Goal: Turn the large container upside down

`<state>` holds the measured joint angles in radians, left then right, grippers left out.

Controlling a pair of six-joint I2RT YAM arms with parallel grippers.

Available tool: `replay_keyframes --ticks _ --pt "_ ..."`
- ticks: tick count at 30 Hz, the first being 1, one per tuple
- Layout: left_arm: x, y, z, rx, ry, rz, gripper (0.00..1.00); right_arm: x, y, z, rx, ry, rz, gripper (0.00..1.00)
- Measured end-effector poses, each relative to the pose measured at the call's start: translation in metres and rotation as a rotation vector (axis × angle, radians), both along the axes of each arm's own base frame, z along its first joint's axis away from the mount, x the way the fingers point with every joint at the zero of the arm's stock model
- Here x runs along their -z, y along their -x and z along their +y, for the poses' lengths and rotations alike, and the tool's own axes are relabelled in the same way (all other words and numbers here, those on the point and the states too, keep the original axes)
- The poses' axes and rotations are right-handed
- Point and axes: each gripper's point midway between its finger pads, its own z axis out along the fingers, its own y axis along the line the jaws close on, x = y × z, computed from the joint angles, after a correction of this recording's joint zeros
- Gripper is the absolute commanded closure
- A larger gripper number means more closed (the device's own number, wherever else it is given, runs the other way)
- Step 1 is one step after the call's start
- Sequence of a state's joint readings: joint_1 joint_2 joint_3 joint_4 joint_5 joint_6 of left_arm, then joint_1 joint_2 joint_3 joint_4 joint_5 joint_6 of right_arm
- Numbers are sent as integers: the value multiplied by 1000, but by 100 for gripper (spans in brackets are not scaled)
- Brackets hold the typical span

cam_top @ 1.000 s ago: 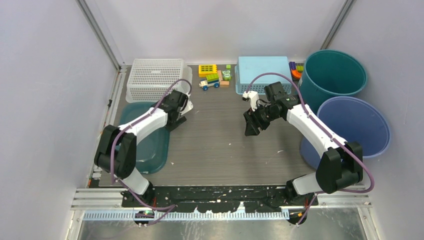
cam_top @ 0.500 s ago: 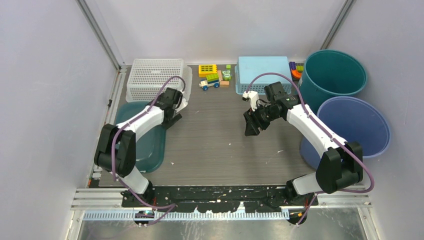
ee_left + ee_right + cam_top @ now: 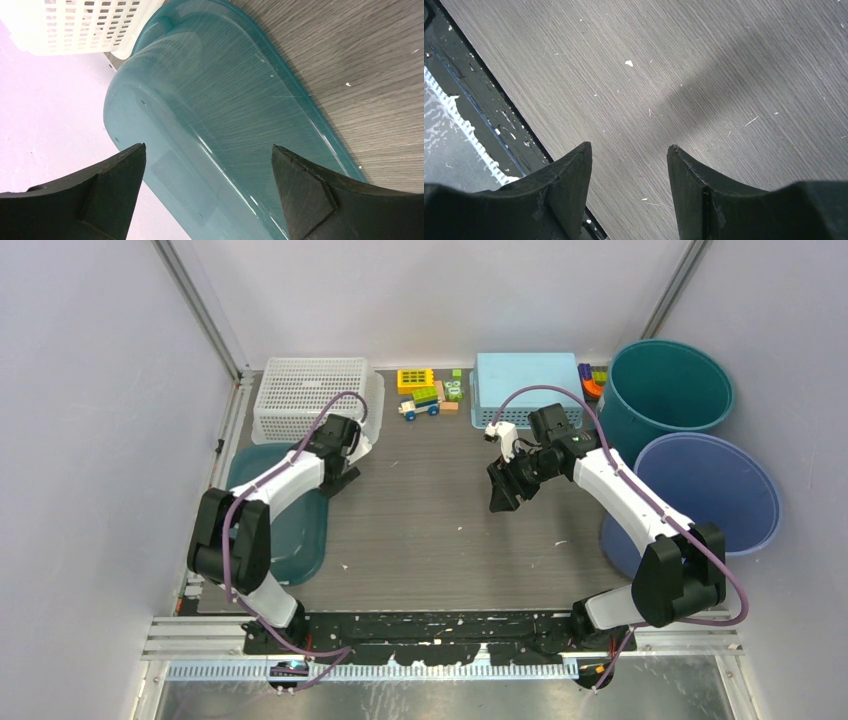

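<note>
- Left gripper (image 3: 343, 476): shown with its two dark fingers (image 3: 112, 190) spread wide and nothing between them; it is pushing against the far end of the large container, just beside the white basket.
- Large translucent teal plastic container (image 3: 285, 525): seen at the left edge of the grey wood-grain table (image 3: 440, 530), close to the left wall. In the left wrist view its flanged rim appears to lie on the table with the rounded base uppermost. It is being pushed toward the left wall by the left gripper.
- Right gripper (image 3: 503, 495): shown with the fingers partly apart and empty, hanging over bare table near the centre, well apart from the container.
- White perforated plastic basket (image 3: 310, 395): placed at the far left, next to the container's far end.
- Light blue plastic basket (image 3: 525, 380): placed at the far right of centre.
- Small coloured toy blocks (image 3: 425, 392): grouped between the two baskets.
- Round teal bucket (image 3: 665, 390) and round blue bucket (image 3: 710, 490): set along the right side.
</note>
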<state>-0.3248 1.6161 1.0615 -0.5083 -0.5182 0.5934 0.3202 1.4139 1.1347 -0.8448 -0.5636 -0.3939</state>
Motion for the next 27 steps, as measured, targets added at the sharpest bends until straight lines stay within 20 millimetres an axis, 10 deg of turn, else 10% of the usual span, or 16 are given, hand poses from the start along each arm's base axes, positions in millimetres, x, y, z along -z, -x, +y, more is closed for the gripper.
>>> replay_keyframes --ticks 27 --pt "-9 26 4 34 13 38 1 0 0 0 2 0 0 39"
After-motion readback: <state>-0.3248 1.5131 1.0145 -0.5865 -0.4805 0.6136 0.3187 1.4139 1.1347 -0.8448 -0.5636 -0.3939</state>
